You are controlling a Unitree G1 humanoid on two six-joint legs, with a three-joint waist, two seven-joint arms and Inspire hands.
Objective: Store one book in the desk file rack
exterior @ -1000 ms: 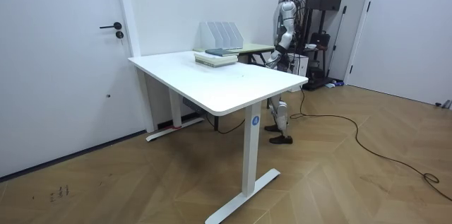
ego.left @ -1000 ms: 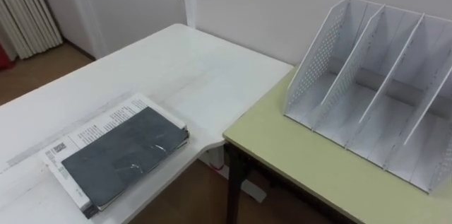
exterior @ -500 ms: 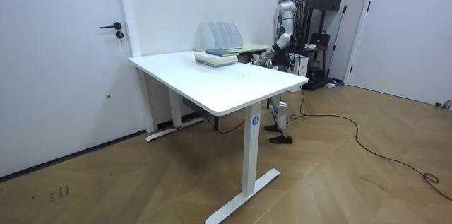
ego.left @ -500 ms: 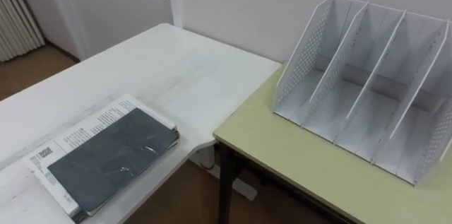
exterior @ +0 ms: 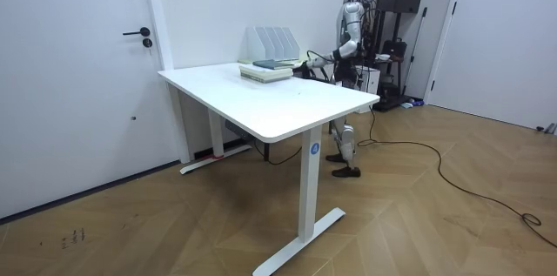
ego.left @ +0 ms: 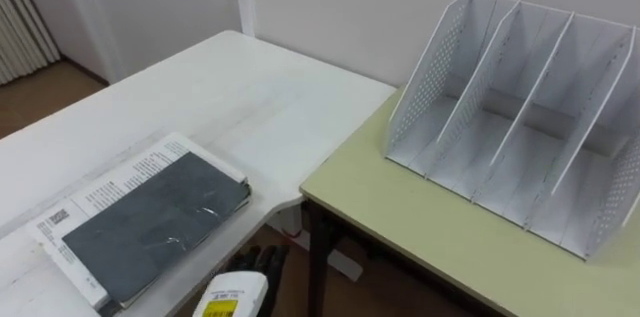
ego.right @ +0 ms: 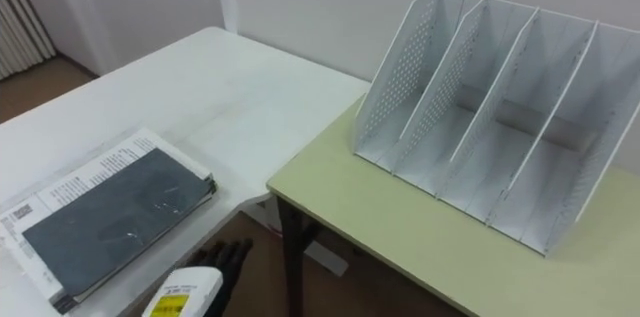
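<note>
A dark grey book [ego.left: 150,227] lies flat on top of a larger white printed book [ego.left: 118,179], and the pair rests at the near edge of a white desk [ego.left: 230,97]. Neither book is in a hand.

The robot's left hand [ego.left: 250,265] comes up from the bottom of the eye views. Its dark fingers [ego.left: 262,256] are straight and lie close side by side, pointing forward, and they hold nothing. The grey book is just to the left of the hand and slightly ahead of it, near but not touching. The hand is over the wooden floor [ego.left: 270,257], in the gap between the white desk on its left and a pale green table [ego.left: 420,227] on its right.

Ahead of the hand and well off to its right, a white file rack [ego.left: 520,127] stands on the green table against the wall. Its slots face the robot, and those in view hold nothing.

In the room view, the robot stands behind the far corner of the white desk, one arm stretched toward the books.
</note>
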